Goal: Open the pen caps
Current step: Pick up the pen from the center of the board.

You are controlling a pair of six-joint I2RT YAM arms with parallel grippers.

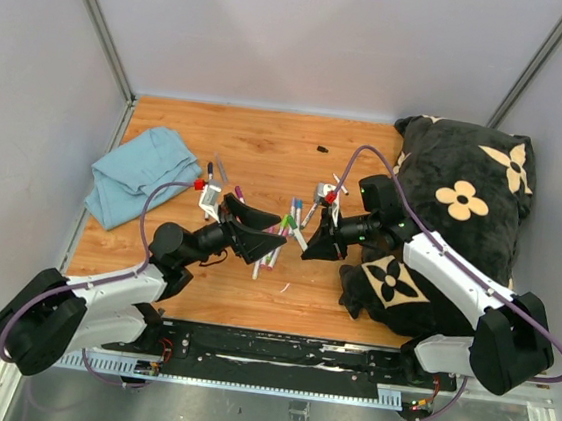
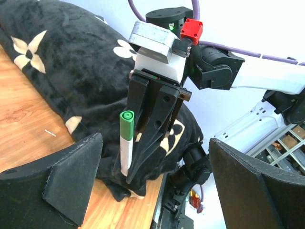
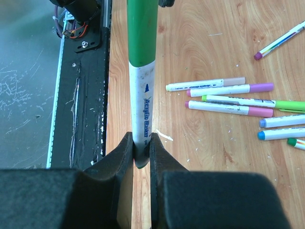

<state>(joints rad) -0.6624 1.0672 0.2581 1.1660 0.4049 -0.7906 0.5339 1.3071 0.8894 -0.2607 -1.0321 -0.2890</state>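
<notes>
1. The right gripper (image 3: 141, 143) has its jaws narrow, pinched on the tail end of a white marker (image 3: 143, 100).
2. The green cap (image 3: 142, 33) is on the far end of that marker, well clear of the right jaws and seated on the barrel.
3. In the right wrist view the marker's long axis runs straight up the frame, with the cap toward the top edge and the tail down in the jaws.
4. In the left wrist view the same marker stands near upright with a slight lean. The cap is on top, at centre left of the frame.
5. The left gripper (image 1: 264, 231) has its jaws wide and holds nothing.
6. In the left wrist view its two fingers (image 2: 71, 176) sit at the lower left and lower right. The green cap is above the gap, nearer the left finger and not touching either one.
7. In the top view both grippers meet over the middle of the table (image 1: 267, 149), tips facing each other.
8. Loose pens (image 3: 224, 95) lie flat on the table at the right of the right wrist frame. Most lie roughly left to right, with purple, pink, green and blue capped ends toward the right edge.
9. A black flowered cushion (image 1: 463, 200) is at the right of the top view and a blue cloth (image 1: 139, 171) at the left.
</notes>
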